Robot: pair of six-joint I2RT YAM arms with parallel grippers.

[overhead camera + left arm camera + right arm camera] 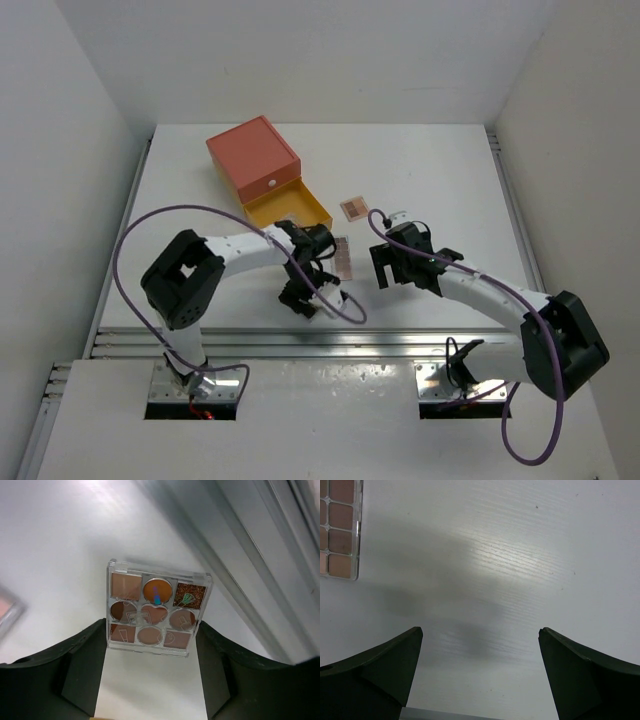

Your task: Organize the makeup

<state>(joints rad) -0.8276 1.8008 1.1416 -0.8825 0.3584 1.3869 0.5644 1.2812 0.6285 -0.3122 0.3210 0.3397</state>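
A small clear eyeshadow palette [152, 612] with brown round and square pans sits between my left gripper's [153, 640] fingertips. The black fingers [85, 660] press its two sides. In the top view this gripper [300, 297] points toward the near rail. A long palette of pinkish squares [342, 257] lies between the two grippers; its edge shows in the right wrist view [340, 527]. A third small palette [352, 208] lies further back. My right gripper [480, 680] is open and empty above bare table [381, 268]. No brushes or pencil sticks are in view.
An orange box [252, 152] with its yellow drawer [287, 207] pulled open stands at the back left. The aluminium rail [330, 340] runs along the near edge, close to my left gripper. White walls enclose the table.
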